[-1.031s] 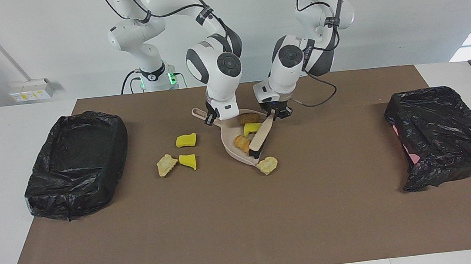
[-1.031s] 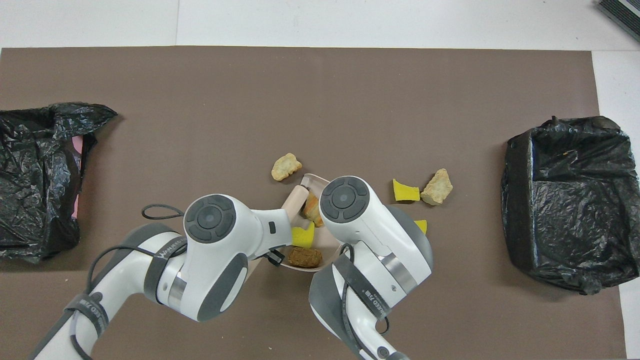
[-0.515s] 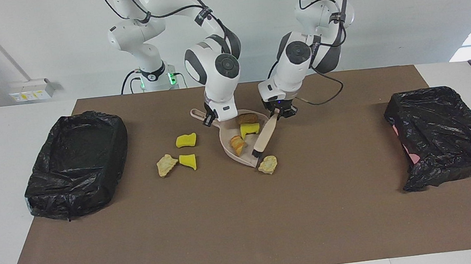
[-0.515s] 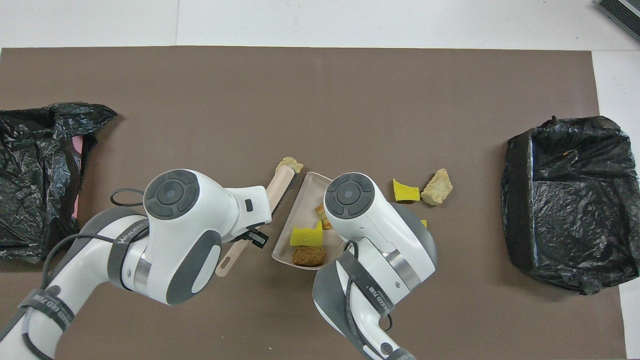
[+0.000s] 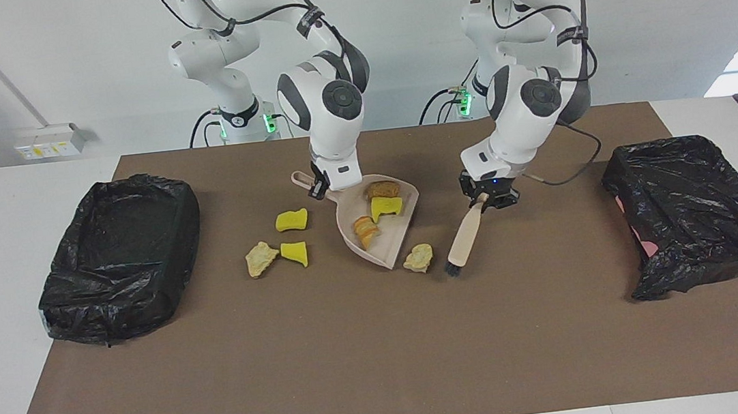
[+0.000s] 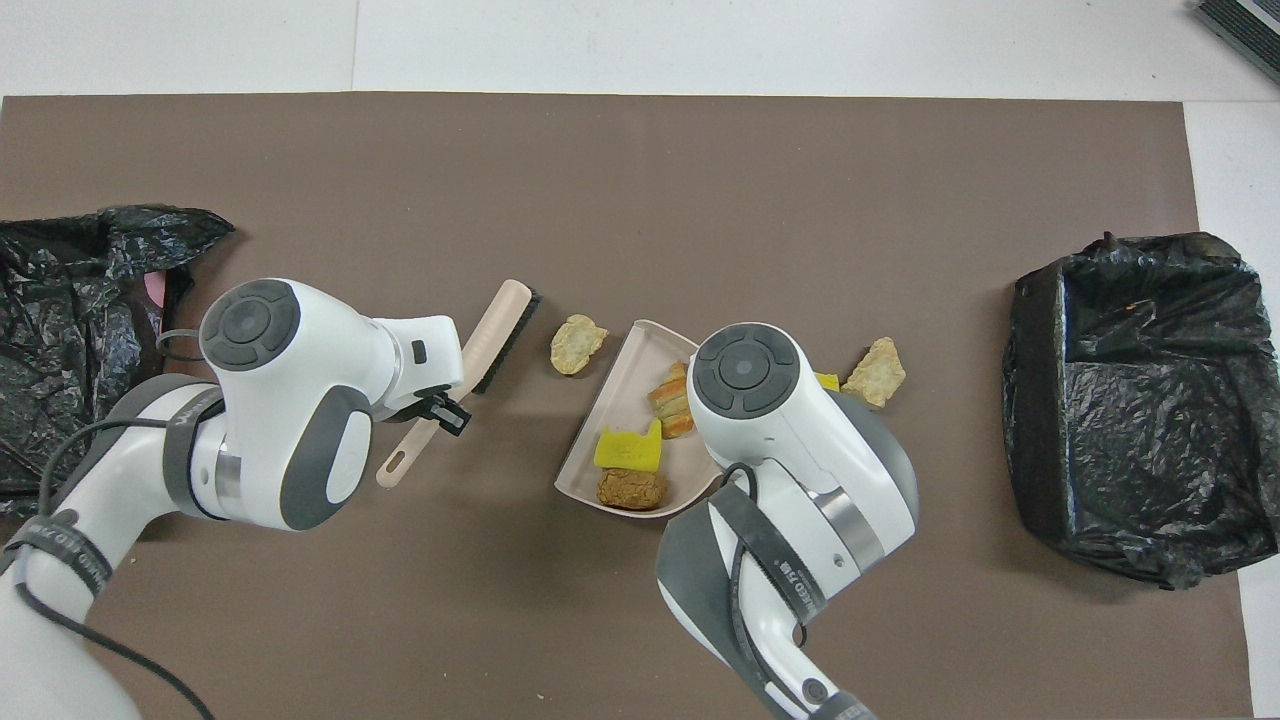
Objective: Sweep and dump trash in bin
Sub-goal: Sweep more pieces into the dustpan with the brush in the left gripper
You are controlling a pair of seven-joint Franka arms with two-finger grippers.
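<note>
My right gripper (image 5: 320,188) is shut on the handle of the beige dustpan (image 5: 407,220), which rests on the brown mat. Three pieces of trash lie in the pan: a brown lump (image 5: 384,189), a yellow sponge chunk (image 5: 385,206) and a bread-like piece (image 5: 365,230). My left gripper (image 5: 487,199) is shut on the beige brush (image 5: 467,236). The brush slants down, with its bristle end on the mat beside a pale lump (image 5: 419,257) at the pan's lip. Two yellow chunks (image 5: 292,220) (image 5: 294,252) and another pale lump (image 5: 261,258) lie toward the right arm's end. The black-lined bin (image 5: 120,254) stands there too.
A second black bag-covered bin (image 5: 699,213) sits at the left arm's end of the mat. In the overhead view the right arm (image 6: 770,420) covers part of the dustpan (image 6: 640,336) and one yellow chunk (image 6: 826,381).
My left gripper has drawn the brush out of the dustpan and away toward the left arm's end. The dustpan has turned slightly. The pale lump stays at the pan's lip.
</note>
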